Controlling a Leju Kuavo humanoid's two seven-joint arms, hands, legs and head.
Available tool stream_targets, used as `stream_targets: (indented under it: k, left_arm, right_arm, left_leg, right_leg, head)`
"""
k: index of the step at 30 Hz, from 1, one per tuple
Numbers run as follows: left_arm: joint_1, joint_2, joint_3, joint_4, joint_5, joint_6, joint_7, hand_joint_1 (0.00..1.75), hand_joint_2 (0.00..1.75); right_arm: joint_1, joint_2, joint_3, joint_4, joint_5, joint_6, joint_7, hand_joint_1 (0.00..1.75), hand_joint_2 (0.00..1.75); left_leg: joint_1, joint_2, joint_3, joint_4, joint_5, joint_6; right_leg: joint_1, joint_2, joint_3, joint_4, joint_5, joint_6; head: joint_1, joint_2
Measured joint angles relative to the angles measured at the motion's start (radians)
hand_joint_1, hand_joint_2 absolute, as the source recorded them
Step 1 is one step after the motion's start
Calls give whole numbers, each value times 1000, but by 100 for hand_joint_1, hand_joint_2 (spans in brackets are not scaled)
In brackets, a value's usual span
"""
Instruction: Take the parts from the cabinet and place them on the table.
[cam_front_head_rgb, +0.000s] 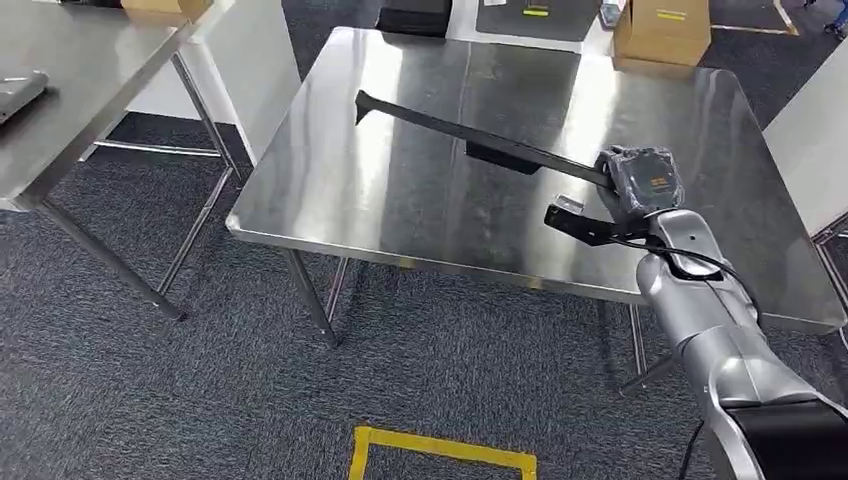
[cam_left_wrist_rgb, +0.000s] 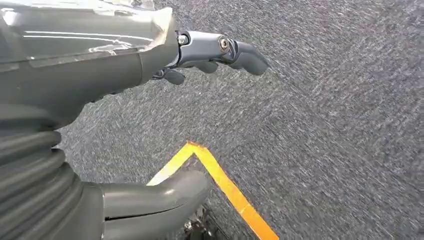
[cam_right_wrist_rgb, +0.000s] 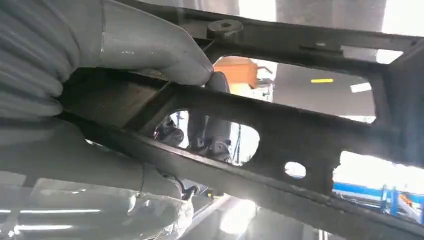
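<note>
At nine to ten o'clock in the head view stands a side table (cam_front_head_rgb: 70, 110), steel-topped, with a grey flat thing (cam_front_head_rgb: 18, 88) lying at its left edge and a brown box (cam_front_head_rgb: 165, 6) at its far end. Grey carpet (cam_front_head_rgb: 150, 390) runs under everything, and a yellow tape corner (cam_front_head_rgb: 440, 448) lies on it at six o'clock.

The left hand (cam_left_wrist_rgb: 200, 50) shows in the left wrist view, hanging over the carpet above a yellow tape line (cam_left_wrist_rgb: 225, 187). Its fingers (cam_left_wrist_rgb: 245, 55) are stretched out and loosely apart, the thumb (cam_left_wrist_rgb: 155, 197) well away from them, and it holds nothing.

In the middle is the main table (cam_front_head_rgb: 380, 220), a bright steel top on thin legs. Over it, from about eleven o'clock to three o'clock, lies the part (cam_front_head_rgb: 470, 140), a long black bar with a small bracket on its underside midway along. Its far tip points at eleven o'clock; whether the bar touches the tabletop or hangs just above it, I cannot tell.

At three o'clock the right hand (cam_front_head_rgb: 640, 180) is clamped on the near end of the part. The right wrist view shows it closely: the thumb (cam_right_wrist_rgb: 150, 47) presses on one side of the black frame (cam_right_wrist_rgb: 300, 135), dark fingers show through its cut-outs on the other side.

At one o'clock a cardboard box (cam_front_head_rgb: 662, 32) stands on a white surface beyond the table's far right corner.
</note>
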Motion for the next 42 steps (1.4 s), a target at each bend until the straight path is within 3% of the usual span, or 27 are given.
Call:
stream_targets:
  k: [1,2,3,4,5,6,8,10,11,12,13,14,16,17,18,19,21,24,26,30,38,42]
  left_arm:
    - [0,0,0,0,-1,0,1,0,175]
    - [0,0,0,0,-2,0,2,0,175]
    - [-1,0,0,0,-2,1,3,0,175]
    - [-3,0,0,0,-3,2,7,0,175]
    - [-3,0,0,0,-3,2,11,0,175]
    - [-5,0,0,0,-3,2,14,0,175]
    - [-12,4,0,0,-3,2,22,0,175]
    - [-17,6,1,0,-3,1,29,0,175]
    - [-18,8,1,0,-3,1,32,0,175]
    - [-18,9,0,0,-3,0,36,0,175]
    - [-18,11,0,0,-3,0,39,0,175]
    - [-19,12,0,0,-5,0,40,0,175]
    - [-22,16,0,0,-8,0,40,0,175]
    - [-24,17,0,0,-9,0,40,0,175]
    - [-28,18,0,0,-9,0,40,0,175]
    - [-30,18,0,0,-9,-1,41,0,175]
    - [-30,19,0,0,-9,-1,46,0,175]
    - [-33,20,0,0,-9,-1,55,0,175]
    - [-33,22,0,0,-13,-2,55,0,175]
    - [-36,16,-2,0,-31,-1,39,0,175]
    - [-36,12,-7,0,-50,-1,17,0,175]
    - [-34,15,-13,0,-57,-1,3,0,175]
  right_arm:
    - [0,-1,-2,4,0,0,0,169,175]
    - [-1,-1,-3,13,0,0,0,169,175]
    - [-3,-2,-3,17,1,0,0,169,175]
    - [-4,-1,-3,19,2,0,0,169,175]
    - [-8,-1,-4,21,4,0,0,169,175]
    - [-10,-1,-4,23,6,0,0,169,175]
    - [-21,-1,-4,26,10,0,2,169,175]
    - [-29,-2,-4,32,9,1,7,169,175]
    - [-31,-2,-5,35,7,1,8,169,175]
    - [-32,-2,-6,38,6,1,9,169,175]
    - [-32,-3,-7,42,6,1,9,169,175]
    - [-33,-5,-8,45,6,1,9,169,175]
    - [-34,-5,-12,48,6,0,9,169,175]
    - [-38,-7,-14,51,5,1,9,169,175]
    - [-45,-9,-16,53,5,0,9,169,175]
    - [-48,-11,-18,55,4,0,10,169,175]
    - [-47,-15,-21,60,2,0,8,169,175]
    - [-47,-25,-23,65,-5,0,5,169,175]
    - [-48,-29,-24,71,2,-1,16,169,175]
    - [-56,-40,-24,90,32,-4,63,169,175]
    - [-111,-85,-21,158,105,47,167,169,175]
    - [-144,-114,-23,190,105,58,176,169,175]
  left_leg:
    - [0,-1,6,0,-8,-2]
    - [-6,-4,11,11,-17,-7]
    - [-7,-7,8,9,-26,-12]
    - [-8,-8,11,11,-31,-17]
    - [-10,-7,13,28,-30,-17]
    - [-11,-8,13,27,-39,-22]
    - [-5,13,-19,97,-84,-42]
    - [11,25,-106,263,-156,-58]
    - [17,28,-145,327,-179,-63]
    - [23,31,-167,351,-177,-67]
    - [28,32,-165,325,-152,-70]
    - [31,34,-141,262,-109,-71]
    - [33,36,-56,71,2,-66]
    - [29,36,-40,29,-2,-61]
    - [24,36,-38,19,-23,-56]
    - [22,35,-30,22,-8,-49]
    - [21,35,-28,18,0,-59]
    - [11,28,-27,20,0,-57]
    - [6,24,-29,20,-2,-46]
    - [2,23,-29,20,-3,-37]
    - [-2,22,-32,20,2,-27]
    - [-2,23,-32,20,3,-26]
  right_leg:
    - [0,0,12,-80,79,14]
    - [3,0,8,-125,117,9]
    - [3,-3,26,-121,120,-14]
    - [3,0,28,-124,148,-27]
    - [-2,-1,31,-124,150,-40]
    - [-16,-1,40,-127,149,-44]
    - [-16,-2,54,-127,144,-52]
    - [-16,-3,61,-128,136,-62]
    - [-16,-4,64,-127,134,-64]
    - [-16,-3,67,-127,132,-66]
    - [-18,-3,70,-127,128,-64]
    - [-18,-3,75,-127,124,-61]
    - [-20,-3,87,-128,116,-53]
    - [-18,-2,89,-126,112,-48]
    - [-15,-2,80,-126,111,-45]
    - [-13,-2,78,-126,108,-39]
    - [-3,-3,81,-122,104,-44]
    - [-7,-8,81,-124,105,-42]
    - [-11,-12,84,-127,103,-39]
    - [-14,-13,85,-132,105,-31]
    - [-18,-14,83,-134,112,-20]
    - [-18,-13,83,-134,114,-17]
  head:
    - [1,0]
    - [2,0]
    - [4,0]
    - [3,0]
    - [3,0]
    - [2,0]
    - [-2,0]
    - [-2,0]
    - [-3,0]
    - [-3,0]
    - [-3,0]
    - [-3,0]
    - [-4,0]
    - [-1,0]
    - [-2,0]
    - [-3,0]
    - [1,0]
    - [0,0]
    - [2,0]
    - [2,0]
    - [2,0]
    - [2,0]
